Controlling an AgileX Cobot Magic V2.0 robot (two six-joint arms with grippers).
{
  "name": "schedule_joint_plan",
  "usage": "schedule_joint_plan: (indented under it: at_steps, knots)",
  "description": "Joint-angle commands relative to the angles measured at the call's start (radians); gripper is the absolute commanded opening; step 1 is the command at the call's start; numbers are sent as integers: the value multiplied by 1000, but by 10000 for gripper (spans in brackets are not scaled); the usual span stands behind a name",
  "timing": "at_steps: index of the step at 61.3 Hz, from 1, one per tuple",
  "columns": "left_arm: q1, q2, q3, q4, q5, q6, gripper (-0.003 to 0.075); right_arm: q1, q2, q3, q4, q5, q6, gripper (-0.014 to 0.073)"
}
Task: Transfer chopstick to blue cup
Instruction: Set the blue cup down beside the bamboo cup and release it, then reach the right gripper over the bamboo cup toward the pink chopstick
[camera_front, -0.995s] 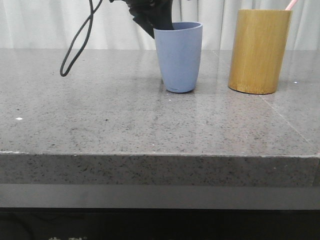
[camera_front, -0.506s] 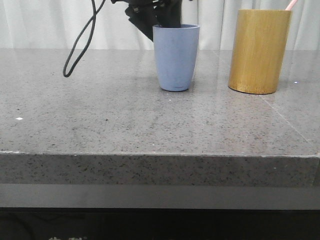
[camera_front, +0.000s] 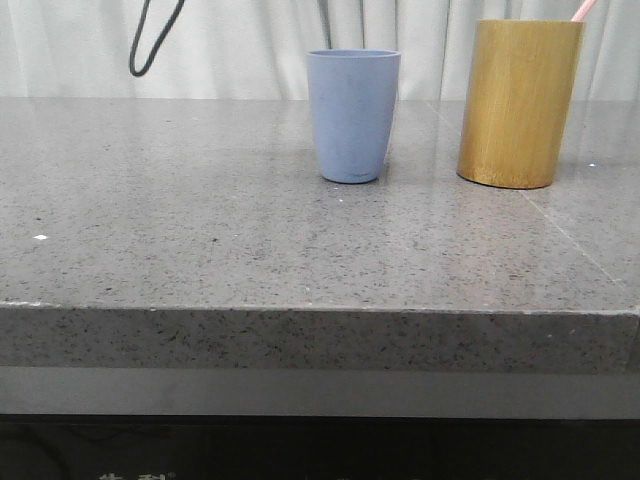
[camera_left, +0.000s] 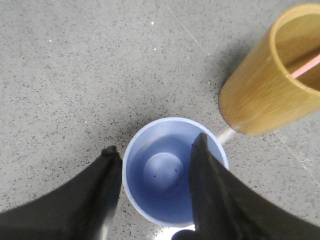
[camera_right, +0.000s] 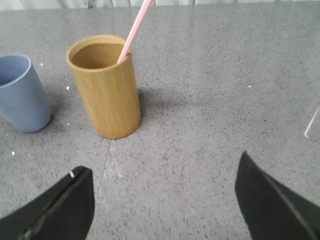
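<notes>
From the front, the blue cup stands upright on the grey stone desk, near the bamboo holder, with only the chopstick tip peeking above the holder's rim. The left wrist view looks straight down into the cup's bare interior, the left tool spread apart above it, grasping nothing. The right wrist view shows the chopstick leaning inside the holder, the right tool wide apart.

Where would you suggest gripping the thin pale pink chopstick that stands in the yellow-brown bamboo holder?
Probably on the bare upper length of the thin pale pink chopstick, coming from above. It leans on the rim of the yellow-brown bamboo holder, whose wall hides its lower part, so just that slanted top is free.
</notes>
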Motion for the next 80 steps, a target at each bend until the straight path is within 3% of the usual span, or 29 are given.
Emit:
schedule_joint_plan:
  at_steps: [1,19,26,43,55,66,80]
  knots:
    - [-3,-105,-38,-16,-6,-21,314,-5,65,-73,7,-81,23,592]
    - [-3,-299,116,16,-14,-21,314,-78,277,-251,69,-69,30,592]
    - [-3,-425,302,78,-85,-19,314,-136,369,-337,146,-41,20,591]
    - [-3,-785,815,104,-291,-19,314,-145,584,-524,434,42,-227,591]
    - [-3,-989,1082,95,-327,-25,314,-145,728,-626,541,64,-314,591]
    - [-3,-1121,1221,95,-329,-25,314,-145,819,-688,560,102,-338,591]
    - [-3,-1177,1259,95,-327,-25,314,-145,855,-697,571,108,-374,554]
